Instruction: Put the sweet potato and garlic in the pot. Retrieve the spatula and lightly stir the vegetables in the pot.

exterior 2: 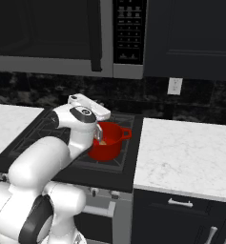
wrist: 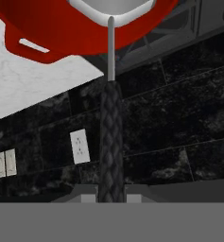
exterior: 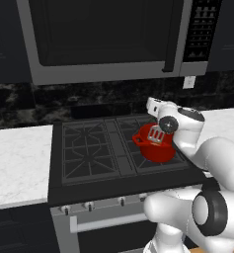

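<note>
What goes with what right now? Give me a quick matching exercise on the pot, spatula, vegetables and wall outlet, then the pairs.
Things:
1. pot
2. spatula
3. vegetables
4. wall outlet

Places or states:
A. lying inside the pot
B. on the dark backsplash, above the marble counter
C. standing on the stove's right burner
D. held by the gripper, head over the pot

Pairs: 1-C, 2-D, 3-A, 4-B

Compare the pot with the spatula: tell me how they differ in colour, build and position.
The pot is glossy red and round; the spatula is light grey with a flat slotted head and a thin handle. The pot sits on the stove; the spatula is held above it, head down over the opening. The pot is much wider than the spatula's head.
</note>
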Controlling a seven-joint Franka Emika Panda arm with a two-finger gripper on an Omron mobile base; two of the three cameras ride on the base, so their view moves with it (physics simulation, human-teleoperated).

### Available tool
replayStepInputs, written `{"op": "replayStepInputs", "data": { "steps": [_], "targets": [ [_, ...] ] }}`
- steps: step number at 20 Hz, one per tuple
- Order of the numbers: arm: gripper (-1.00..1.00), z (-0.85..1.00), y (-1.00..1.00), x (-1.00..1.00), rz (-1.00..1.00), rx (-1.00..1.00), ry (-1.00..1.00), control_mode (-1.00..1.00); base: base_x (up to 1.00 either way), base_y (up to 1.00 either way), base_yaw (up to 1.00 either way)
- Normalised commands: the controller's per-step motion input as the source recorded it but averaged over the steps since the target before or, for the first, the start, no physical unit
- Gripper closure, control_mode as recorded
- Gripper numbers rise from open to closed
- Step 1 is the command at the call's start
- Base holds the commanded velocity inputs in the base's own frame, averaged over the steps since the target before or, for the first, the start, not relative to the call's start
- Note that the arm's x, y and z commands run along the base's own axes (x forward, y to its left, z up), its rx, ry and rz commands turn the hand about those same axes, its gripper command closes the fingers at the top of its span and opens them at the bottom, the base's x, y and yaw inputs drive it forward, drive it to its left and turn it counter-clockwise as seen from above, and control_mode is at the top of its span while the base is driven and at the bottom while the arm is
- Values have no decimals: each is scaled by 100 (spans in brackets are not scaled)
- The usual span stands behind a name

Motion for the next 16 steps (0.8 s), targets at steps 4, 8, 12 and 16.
{"op": "replayStepInputs", "data": {
  "steps": [4, 8, 12, 16],
  "targets": [
    [100, -84, 0, 4, 8, 0, -6, -100, 0, 0, 0],
    [100, -44, 0, 38, 6, 0, -3, -100, 0, 0, 0],
    [100, -55, 0, 36, 5, 0, 0, -100, 0, 0, 0],
    [100, -84, -1, 6, 5, 1, -3, -100, 0, 0, 0]
  ]
}}
